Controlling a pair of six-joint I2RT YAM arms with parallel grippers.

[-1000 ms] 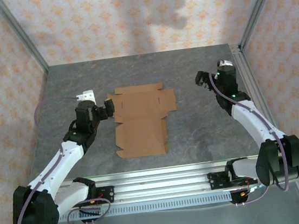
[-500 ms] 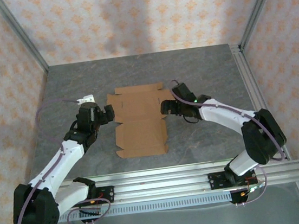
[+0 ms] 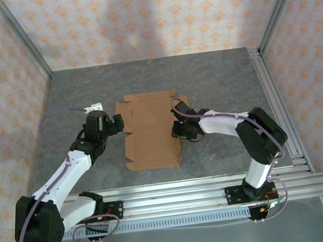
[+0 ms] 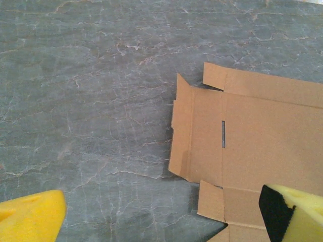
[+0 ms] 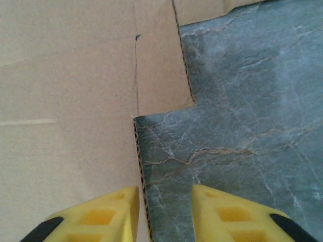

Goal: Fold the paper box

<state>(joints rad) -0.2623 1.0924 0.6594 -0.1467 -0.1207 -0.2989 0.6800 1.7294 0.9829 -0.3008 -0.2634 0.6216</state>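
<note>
**Sheet of flat brown die-cut cardboard (image 3: 151, 131): no flap raised**

Right gripper (image 5: 165, 209) sits nearest, astride the sheet's right edge at the near panel. Its yellow fingers stand close with a small gap; cannot tell if they pinch. Left gripper (image 3: 117, 121), farther, is just beside the left edge, jaws wide apart, holding nothing. Sheet lies flat mid grey marbled table (image 3: 215, 79), between the arms. Long axis runs away from the bases: narrower panel near, wider flapped end far. Judged light, thin, easily slid or kinked; take hold at a flap edge beside a crease.
</note>
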